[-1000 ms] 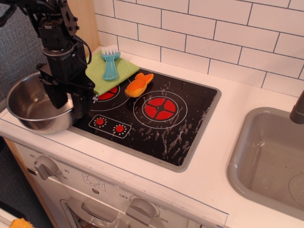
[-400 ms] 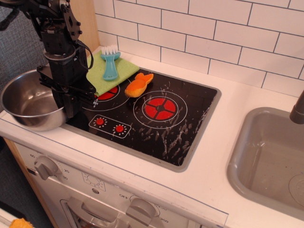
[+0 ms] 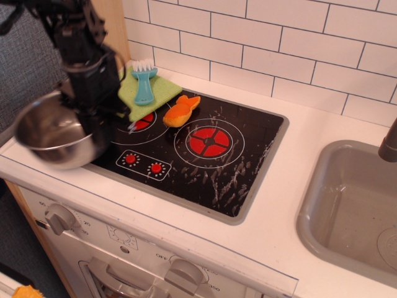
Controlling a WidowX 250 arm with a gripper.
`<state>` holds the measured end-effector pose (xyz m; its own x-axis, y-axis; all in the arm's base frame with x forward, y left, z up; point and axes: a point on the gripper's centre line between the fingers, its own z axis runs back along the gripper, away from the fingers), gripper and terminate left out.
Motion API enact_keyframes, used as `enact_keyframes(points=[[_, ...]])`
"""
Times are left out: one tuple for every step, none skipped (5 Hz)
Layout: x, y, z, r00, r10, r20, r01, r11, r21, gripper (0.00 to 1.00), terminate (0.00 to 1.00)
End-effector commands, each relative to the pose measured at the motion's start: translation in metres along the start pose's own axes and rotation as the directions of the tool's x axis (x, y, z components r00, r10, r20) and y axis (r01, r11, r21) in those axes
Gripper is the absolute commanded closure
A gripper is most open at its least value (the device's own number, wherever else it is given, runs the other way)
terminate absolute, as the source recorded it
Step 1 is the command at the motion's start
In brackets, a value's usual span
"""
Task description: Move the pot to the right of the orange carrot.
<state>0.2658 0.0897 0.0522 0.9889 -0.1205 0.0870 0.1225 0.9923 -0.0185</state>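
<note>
Stainless and slick, the pot (image 3: 53, 133) looks light but rigid, best pinched at its thin rim, where the blurred jaws seem clamped, far left of the orange carrot (image 3: 180, 110).

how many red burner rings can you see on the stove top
2 large rings: one fully visible at the centre of the cooktop, right of the orange carrot; one at back left, partly covered by the green cloth. Two small red dials sit in front. The arm may hide more.
</note>
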Motion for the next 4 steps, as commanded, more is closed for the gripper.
enact_keyframes(points=[[0.064,-0.097,0.062,0.93,-0.328,0.164,0.334,0.943,-0.009,1.0,0.0],[0.083,-0.149,0.055,0.848,-0.513,0.133,0.521,0.853,-0.034,1.0,0.0],[0.089,-0.2,0.043,0.795,-0.602,0.07,0.604,0.797,0.0,1.0,0.0],[0.091,-0.212,0.026,0.798,-0.602,0.028,0.602,0.798,0.011,1.0,0.0]])
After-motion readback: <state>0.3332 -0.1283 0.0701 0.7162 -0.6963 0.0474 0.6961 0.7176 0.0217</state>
